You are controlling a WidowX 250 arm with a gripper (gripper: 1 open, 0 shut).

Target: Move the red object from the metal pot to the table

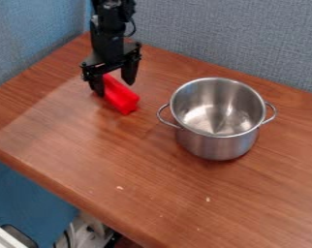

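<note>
The red object [118, 95] lies flat on the table [68, 121], left of the metal pot [218, 117]. My gripper [112, 77] hangs just above the block's far end, pointing straight down, its jaws open and straddling it without gripping. The pot stands upright at the centre right, shiny and with nothing inside it. One loop handle faces the block.
A blue textured wall [236, 34] rises behind the table. The table's front edge [81, 199] runs diagonally across the lower left, with floor clutter below it.
</note>
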